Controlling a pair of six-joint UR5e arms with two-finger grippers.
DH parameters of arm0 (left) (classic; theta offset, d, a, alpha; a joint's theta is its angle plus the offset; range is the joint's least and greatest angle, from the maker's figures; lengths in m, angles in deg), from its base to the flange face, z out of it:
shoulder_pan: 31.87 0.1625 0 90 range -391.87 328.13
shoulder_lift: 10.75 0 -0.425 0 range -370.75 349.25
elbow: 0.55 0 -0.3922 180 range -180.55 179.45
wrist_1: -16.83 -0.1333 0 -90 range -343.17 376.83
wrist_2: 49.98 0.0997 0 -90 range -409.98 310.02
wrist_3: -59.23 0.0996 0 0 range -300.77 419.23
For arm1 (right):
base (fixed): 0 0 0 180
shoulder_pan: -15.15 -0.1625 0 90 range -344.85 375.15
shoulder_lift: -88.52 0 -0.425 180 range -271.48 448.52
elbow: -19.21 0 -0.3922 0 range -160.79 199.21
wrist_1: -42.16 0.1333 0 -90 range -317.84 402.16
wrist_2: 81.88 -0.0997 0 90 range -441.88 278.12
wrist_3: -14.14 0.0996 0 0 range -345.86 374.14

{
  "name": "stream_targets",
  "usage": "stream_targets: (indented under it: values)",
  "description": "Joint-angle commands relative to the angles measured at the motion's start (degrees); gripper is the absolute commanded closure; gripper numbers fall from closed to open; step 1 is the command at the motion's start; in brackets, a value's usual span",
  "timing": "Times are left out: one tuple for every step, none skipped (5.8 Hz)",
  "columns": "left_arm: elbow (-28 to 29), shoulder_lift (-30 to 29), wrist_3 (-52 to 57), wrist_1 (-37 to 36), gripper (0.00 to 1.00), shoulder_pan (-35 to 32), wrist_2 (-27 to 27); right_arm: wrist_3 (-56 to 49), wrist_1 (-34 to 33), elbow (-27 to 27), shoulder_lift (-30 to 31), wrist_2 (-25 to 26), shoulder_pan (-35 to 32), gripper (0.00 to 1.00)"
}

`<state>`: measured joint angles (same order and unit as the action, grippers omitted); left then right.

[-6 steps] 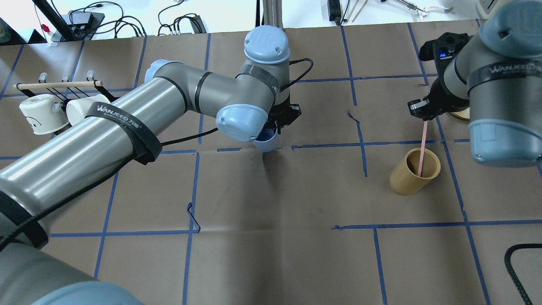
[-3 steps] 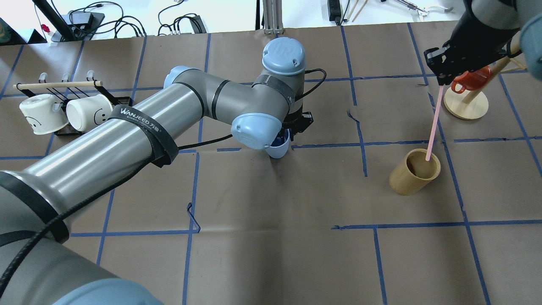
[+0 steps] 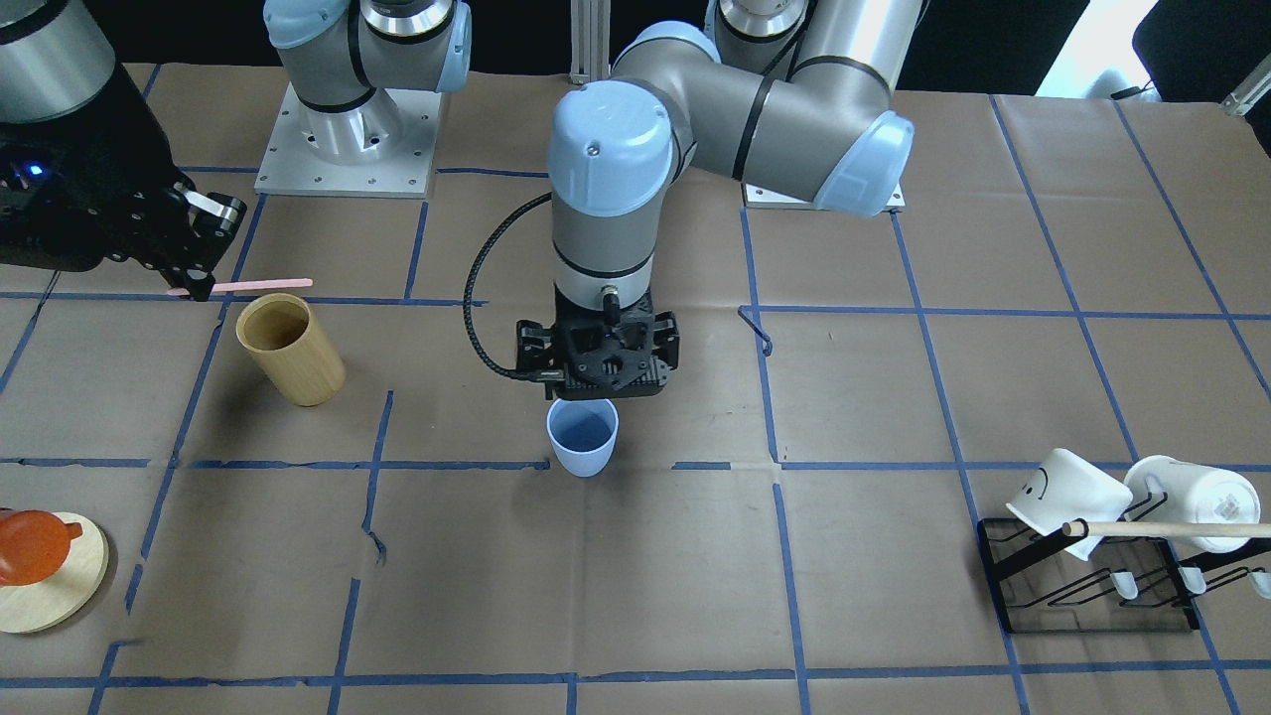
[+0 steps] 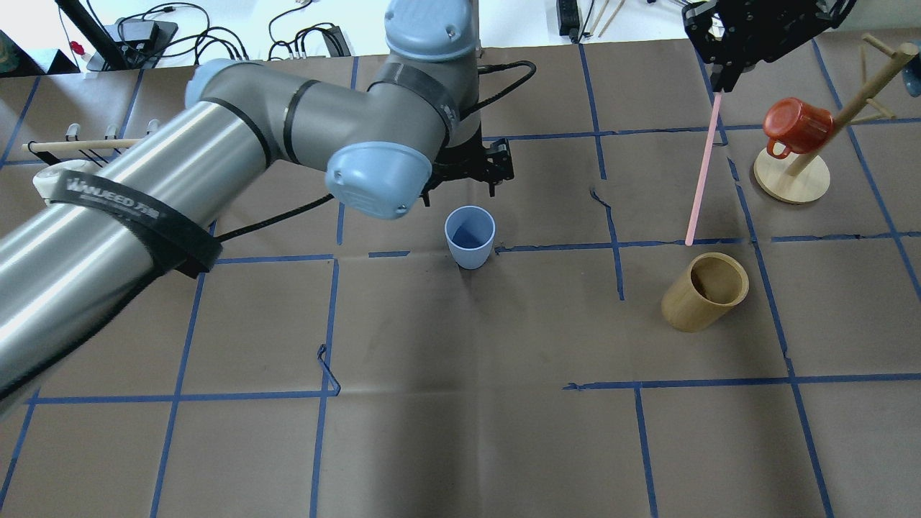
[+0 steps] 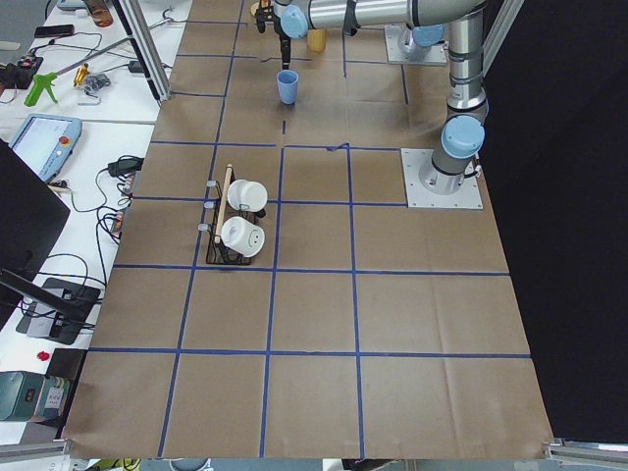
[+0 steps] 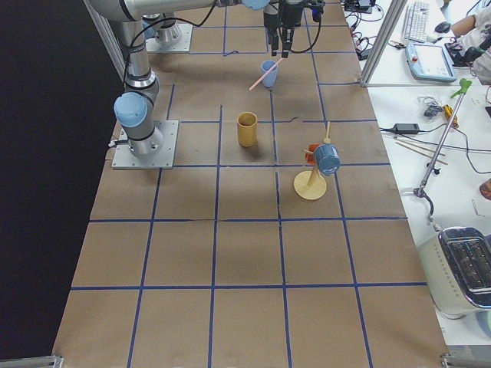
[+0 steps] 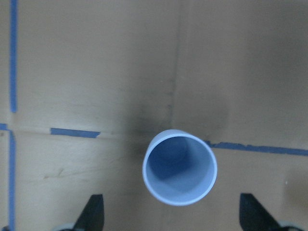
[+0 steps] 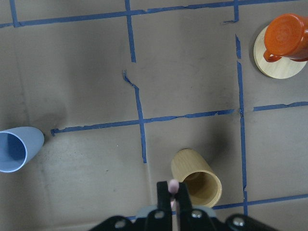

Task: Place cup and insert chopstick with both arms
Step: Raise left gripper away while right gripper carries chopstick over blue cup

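Note:
The light blue cup [image 4: 469, 236] stands upright on the brown table paper near the middle, also seen in the front view [image 3: 583, 437]. My left gripper [image 4: 461, 183] is open and hovers just above and behind it, touching nothing. The left wrist view looks straight down into the cup [image 7: 179, 166], between my spread fingertips [image 7: 94, 211]. My right gripper [image 4: 719, 70] is shut on the top end of a pale pink chopstick [image 4: 701, 180]. The chopstick hangs with its lower tip just above the tan wooden cylinder [image 4: 705, 291], clear of its rim. The right wrist view shows the cylinder [image 8: 197, 185] below the chopstick [image 8: 172, 184].
A wooden mug tree with an orange-red mug [image 4: 791, 126] stands at the right, behind the cylinder. A black rack with two white mugs and a wooden rod [image 3: 1092, 536] stands at the far left of the table, partly hidden by my left arm from overhead.
My left gripper has let go of the cup and drawn up and back from it. My right gripper has risen and lifted the pink chopstick out of the wooden cylinder.

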<state>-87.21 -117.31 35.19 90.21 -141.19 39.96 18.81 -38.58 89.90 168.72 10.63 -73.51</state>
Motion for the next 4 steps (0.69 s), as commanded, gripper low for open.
stream_targets:
  values:
    - [0.9, 11.8, 12.2, 15.7, 0.01, 8.4, -0.1, 2.7, 0.2, -1.5, -1.4, -0.2, -1.8, 0.91]
    - [1.1, 14.8, 15.7, 19.0, 0.01, 10.3, 0.3, 7.3, -2.6, -3.8, -4.3, -3.2, -3.3, 0.91]
    - [0.6, 15.1, 18.0, 19.3, 0.01, 11.9, 0.2, 12.6, -3.1, -8.9, -8.6, -3.0, -7.4, 0.91]
    - [0.9, 15.3, 19.7, 19.2, 0.01, 12.5, -0.1, 19.9, -3.4, -15.3, -14.3, -2.8, -11.7, 0.92]
